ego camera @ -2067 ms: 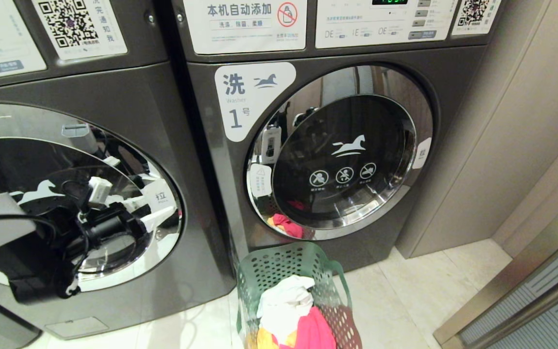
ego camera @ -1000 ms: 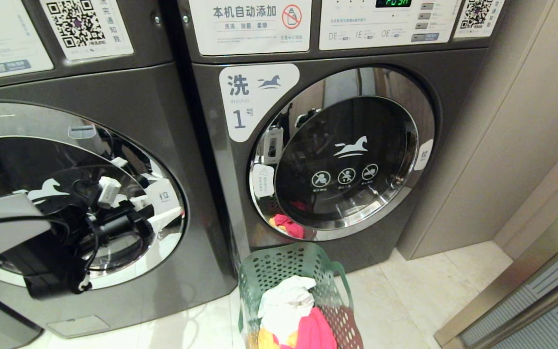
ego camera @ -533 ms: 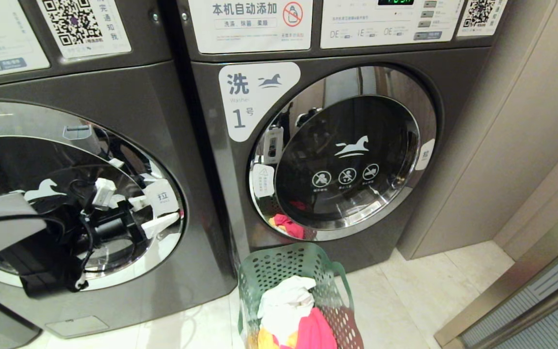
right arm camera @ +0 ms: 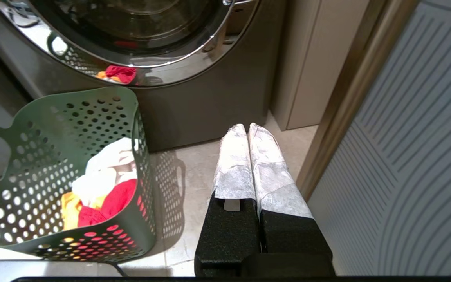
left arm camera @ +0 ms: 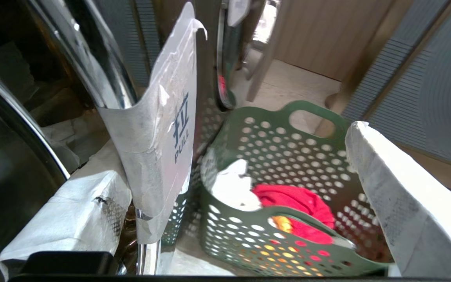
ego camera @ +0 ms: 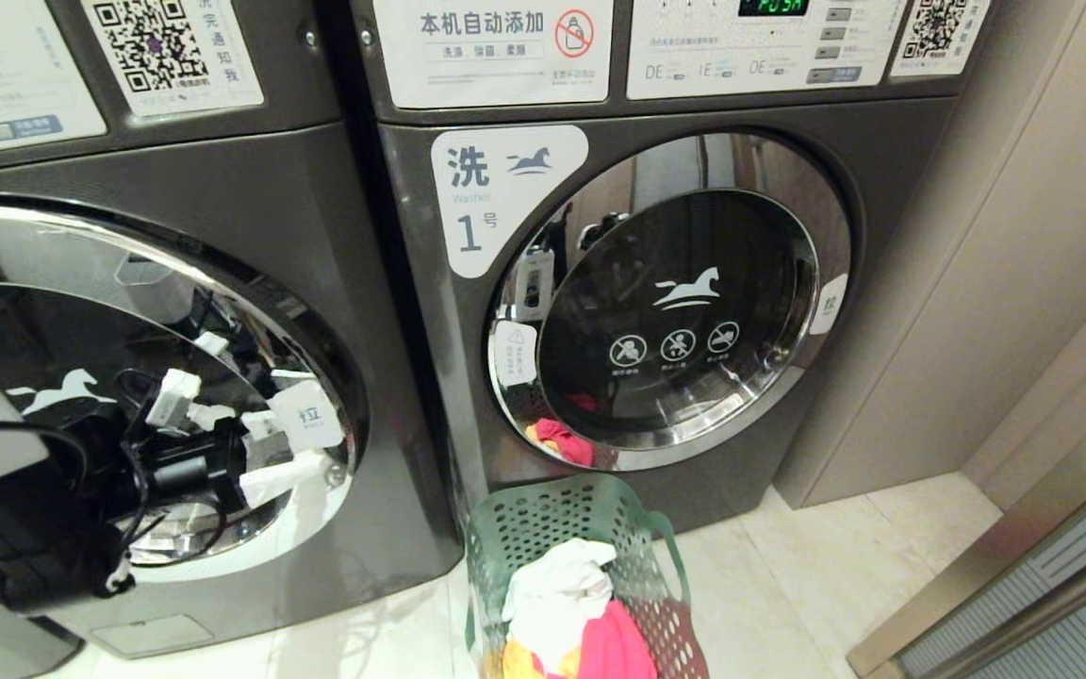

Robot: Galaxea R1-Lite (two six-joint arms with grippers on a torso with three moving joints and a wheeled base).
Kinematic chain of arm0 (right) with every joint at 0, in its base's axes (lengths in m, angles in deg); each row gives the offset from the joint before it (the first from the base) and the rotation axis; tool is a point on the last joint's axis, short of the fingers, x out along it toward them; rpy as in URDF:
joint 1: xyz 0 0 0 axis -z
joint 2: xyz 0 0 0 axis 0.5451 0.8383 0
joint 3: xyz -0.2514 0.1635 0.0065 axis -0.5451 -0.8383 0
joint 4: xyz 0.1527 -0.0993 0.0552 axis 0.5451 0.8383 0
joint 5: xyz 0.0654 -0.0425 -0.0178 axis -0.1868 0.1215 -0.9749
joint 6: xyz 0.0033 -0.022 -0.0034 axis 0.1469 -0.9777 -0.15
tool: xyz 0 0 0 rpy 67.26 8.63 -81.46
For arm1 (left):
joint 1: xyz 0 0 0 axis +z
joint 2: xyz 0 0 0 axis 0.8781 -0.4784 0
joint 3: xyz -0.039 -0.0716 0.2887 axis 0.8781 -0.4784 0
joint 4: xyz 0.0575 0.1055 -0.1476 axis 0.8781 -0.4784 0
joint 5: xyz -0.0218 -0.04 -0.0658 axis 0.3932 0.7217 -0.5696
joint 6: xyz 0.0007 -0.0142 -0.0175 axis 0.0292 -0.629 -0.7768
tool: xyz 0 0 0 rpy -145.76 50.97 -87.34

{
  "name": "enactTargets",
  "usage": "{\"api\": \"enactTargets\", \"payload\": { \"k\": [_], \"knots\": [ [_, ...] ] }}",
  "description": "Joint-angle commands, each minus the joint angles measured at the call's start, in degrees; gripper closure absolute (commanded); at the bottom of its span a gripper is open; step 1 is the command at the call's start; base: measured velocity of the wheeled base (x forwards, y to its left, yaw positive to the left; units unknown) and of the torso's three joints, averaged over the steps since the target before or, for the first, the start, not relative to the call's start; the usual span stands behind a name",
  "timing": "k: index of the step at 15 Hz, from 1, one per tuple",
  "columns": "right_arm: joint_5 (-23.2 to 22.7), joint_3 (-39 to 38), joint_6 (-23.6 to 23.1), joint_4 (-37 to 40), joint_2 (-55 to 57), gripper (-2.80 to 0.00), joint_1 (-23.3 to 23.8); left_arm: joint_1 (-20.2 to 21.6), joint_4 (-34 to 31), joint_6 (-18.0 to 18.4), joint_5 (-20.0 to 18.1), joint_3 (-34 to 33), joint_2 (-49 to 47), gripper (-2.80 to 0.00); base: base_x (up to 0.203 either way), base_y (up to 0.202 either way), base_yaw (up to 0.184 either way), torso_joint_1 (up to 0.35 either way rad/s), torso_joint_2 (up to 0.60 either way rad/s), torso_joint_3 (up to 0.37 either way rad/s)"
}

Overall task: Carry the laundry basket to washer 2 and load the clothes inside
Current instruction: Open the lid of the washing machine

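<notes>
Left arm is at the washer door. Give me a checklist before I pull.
1. Left gripper open, pull tab between its fingers: ok.
2. Grip on the tab: not ok, nothing clamped yet.
3. This is washer 2: cannot tell, the left washer shows no number; the one beside it has label 1.
4. Door open for loading: not ok.
5. Basket on the floor to the right of the door, clothes inside: ok.
6. Right gripper shut, empty, away from the basket: ok.
</notes>
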Motion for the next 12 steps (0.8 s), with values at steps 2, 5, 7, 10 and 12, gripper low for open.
{"api": "enactTargets", "payload": {
  "k": [2,5,7,10,12],
  "knots": [
    [0.0,-0.4,0.0,0.0,0.1,0.00,-0.1,3.9,0.6,0.1,2.2,-1.3,1.0,-2.80,0.000,0.000,0.000,0.000,0.00,0.000],
    [0.0,-0.4,0.0,0.0,0.1,0.00,-0.1,11.9,0.6,0.2,2.4,-3.3,2.0,-2.80,0.000,0.000,0.000,0.000,0.00,0.000],
    [0.0,-0.4,0.0,0.0,0.1,0.00,0.0,18.3,0.6,0.3,2.0,-4.2,2.8,-2.80,0.000,0.000,0.000,0.000,0.00,0.000],
    [0.0,-0.4,0.0,0.0,0.1,0.00,-0.1,26.2,0.6,0.3,0.2,-9.0,8.4,-2.80,0.000,0.000,0.000,0.000,0.00,0.000],
    [0.0,-0.4,0.0,0.0,0.1,0.00,0.0,30.2,0.6,-0.4,0.0,-12.6,16.6,-2.80,0.000,0.000,0.000,0.000,0.00,0.000]
  ]
}}
